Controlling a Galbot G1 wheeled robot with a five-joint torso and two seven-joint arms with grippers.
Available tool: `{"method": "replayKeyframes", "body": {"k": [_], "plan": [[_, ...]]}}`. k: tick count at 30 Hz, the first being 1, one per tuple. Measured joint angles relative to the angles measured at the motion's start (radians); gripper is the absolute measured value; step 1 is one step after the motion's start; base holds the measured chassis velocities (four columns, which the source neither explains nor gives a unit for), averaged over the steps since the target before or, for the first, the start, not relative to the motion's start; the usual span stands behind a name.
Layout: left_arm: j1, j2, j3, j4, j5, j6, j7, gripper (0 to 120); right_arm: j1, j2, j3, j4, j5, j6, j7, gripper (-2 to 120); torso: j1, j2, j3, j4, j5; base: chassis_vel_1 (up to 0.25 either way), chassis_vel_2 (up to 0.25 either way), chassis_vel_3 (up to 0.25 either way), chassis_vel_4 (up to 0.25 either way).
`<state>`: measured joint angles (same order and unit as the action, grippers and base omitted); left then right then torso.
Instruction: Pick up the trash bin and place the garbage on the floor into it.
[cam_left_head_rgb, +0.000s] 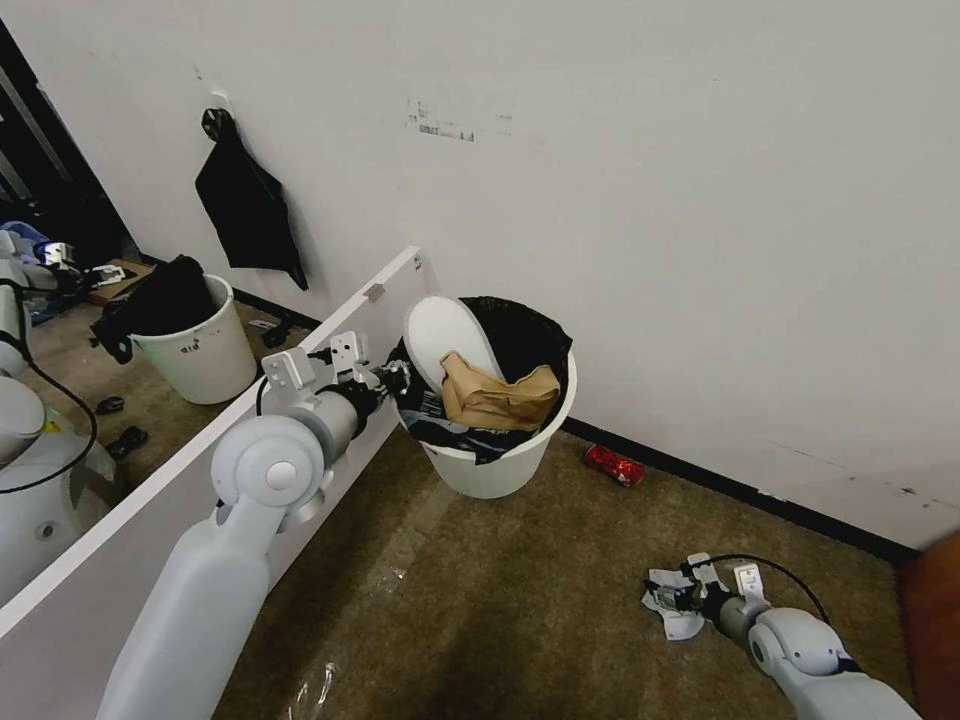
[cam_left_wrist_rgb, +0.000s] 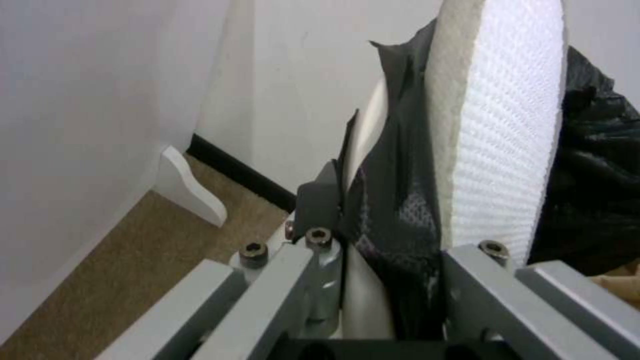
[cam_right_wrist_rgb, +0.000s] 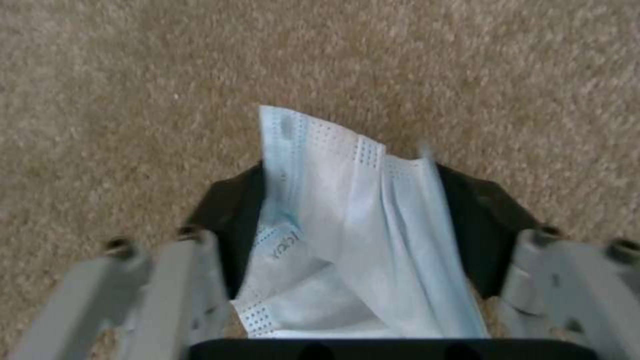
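Your floor (cam_left_head_rgb: 480, 590) carpet runs to the far wall. The trash bin (cam_left_head_rgb: 497, 470) sits mid-scene, a white slipper (cam_left_head_rgb: 447, 335) and tan paper (cam_left_head_rgb: 497, 397) inside; your left claw (cam_left_head_rgb: 398, 380) pinches its rim. Near right, your right claw (cam_left_head_rgb: 668, 598) is closing on a pale blue face mask (cam_right_wrist_rgb: 353, 240). A crushed red can (cam_left_head_rgb: 613, 465) lies by the wall.

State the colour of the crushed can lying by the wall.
Red; the can shows best in the head view.

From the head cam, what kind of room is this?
Likely a staged test room, not a lived-in one: bare white wall, carpeted floor with black skirting, a second bucket and another robot's parts beyond a white partition.
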<state>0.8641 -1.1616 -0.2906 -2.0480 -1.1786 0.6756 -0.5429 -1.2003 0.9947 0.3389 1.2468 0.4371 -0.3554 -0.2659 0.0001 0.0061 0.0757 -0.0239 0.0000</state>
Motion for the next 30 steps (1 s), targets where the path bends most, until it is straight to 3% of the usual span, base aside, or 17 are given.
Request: {"method": "replayKeyframes", "body": {"k": [1,4,7,10,13,17,30], "plan": [[0.0,0.0,0.0,0.0,0.0,0.0,0.0,4,0.0,0.0,0.0,0.0,0.0,0.0,0.0,58,0.0,0.0,0.0,0.0,0.0,0.0,0.0,0.0,0.0],[-0.002,-0.001,0.001,0.004,0.003,-0.001,0.003,4,-0.004,-0.003,0.005,-0.003,-0.006,0.008,-0.005,43,0.0,0.0,0.0,0.0,0.0,0.0,0.0,0.0,0.0],[-0.002,-0.001,0.001,0.005,0.003,-0.001,0.003,4,-0.004,-0.005,0.007,-0.003,-0.006,0.009,-0.006,40,0.0,0.0,0.0,0.0,0.0,0.0,0.0,0.0,0.0],[-0.005,-0.006,0.005,0.008,0.007,-0.001,0.005,4,-0.005,-0.016,0.01,0.007,-0.004,0.011,-0.008,22,0.0,0.0,0.0,0.0,0.0,0.0,0.0,0.0,0.0],[-0.006,-0.008,0.006,0.009,0.009,-0.001,0.005,4,-0.005,-0.018,0.01,0.01,-0.003,0.011,-0.008,16,0.0,0.0,0.0,0.0,0.0,0.0,0.0,0.0,0.0],[-0.006,-0.009,0.007,0.01,0.014,-0.002,0.007,4,-0.005,-0.023,0.011,0.016,-0.001,0.013,-0.008,1,0.0,0.0,0.0,0.0,0.0,0.0,0.0,0.0,0.0],[-0.001,-0.01,0.007,0.009,0.017,-0.003,0.008,4,-0.017,-0.043,0.026,0.049,0.004,0.023,-0.009,0,0.0,0.0,0.0,0.0,0.0001,0.0,0.0,0.0,0.0]]}}
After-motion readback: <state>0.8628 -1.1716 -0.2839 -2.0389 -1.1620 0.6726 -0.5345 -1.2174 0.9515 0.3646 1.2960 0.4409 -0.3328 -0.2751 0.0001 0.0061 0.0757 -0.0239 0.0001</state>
